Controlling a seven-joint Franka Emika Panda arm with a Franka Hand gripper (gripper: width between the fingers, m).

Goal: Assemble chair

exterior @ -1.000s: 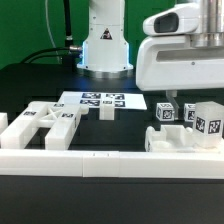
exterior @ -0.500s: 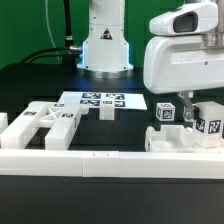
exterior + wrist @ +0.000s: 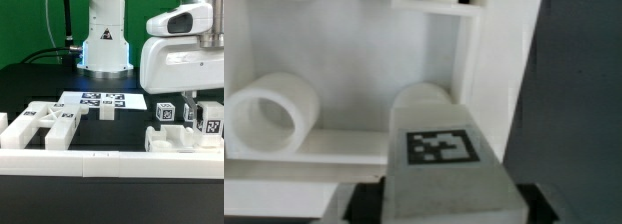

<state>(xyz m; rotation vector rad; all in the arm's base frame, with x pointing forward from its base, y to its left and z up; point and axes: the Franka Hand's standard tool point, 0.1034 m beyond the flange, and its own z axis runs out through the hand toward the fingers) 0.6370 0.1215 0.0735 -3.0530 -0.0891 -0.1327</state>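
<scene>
In the exterior view, a black worktop (image 3: 30,90) is seen with the chair parts set out in two groups. On the exterior view's left, a cut-out frame (image 3: 45,125) is laid flat. A small white block (image 3: 107,112) is placed near it, toward the middle. Behind these, the marker board (image 3: 100,100) is laid flat on the worktop, and a long white rail (image 3: 80,160) is run along the front. On the exterior view's right, the arm (image 3: 185,55) is lowered over the second group. There a tagged cube (image 3: 167,113) and a second cube (image 3: 212,122) are stood behind a blocky white part (image 3: 178,140). The claw (image 3: 191,107) is let down to the right of the two cubes. What lies between its fingers is mostly hidden in this view.

In the wrist view, a leg (image 3: 441,130) with one square tag on its face is seen close up, set between the two grey fingers (image 3: 363,203) of the claw (image 3: 441,203). The gap between the fingers is filled by the leg. The leg is already pinched. Next to the leg, a white part with a round opening (image 3: 274,110) is seen. On the leg's other side, the dark worktop (image 3: 580,80) is shown.
</scene>
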